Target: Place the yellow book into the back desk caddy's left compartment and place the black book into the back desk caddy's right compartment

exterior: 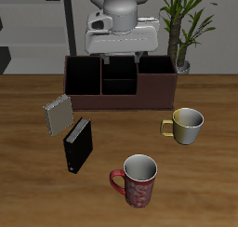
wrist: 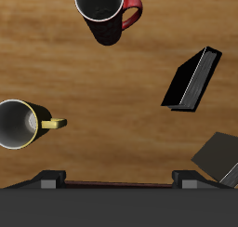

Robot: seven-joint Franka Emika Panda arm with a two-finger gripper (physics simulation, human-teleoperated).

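On the wooden surface (exterior: 28, 110), nearest, a red mug (exterior: 138, 180). Behind it, the black book (exterior: 78, 144) and yellow book (exterior: 57, 113) stand before the back desk caddy (exterior: 119, 80). Above the caddy hangs the pincer (exterior: 121, 58), empty; it is wide open. It should descend squarely over the yellow book's edge.

You face a wooden table (exterior: 28, 193) with warm brown grain; behind it, a potted plant (exterior: 191, 26) stands before a pale grey wall (exterior: 28, 26).
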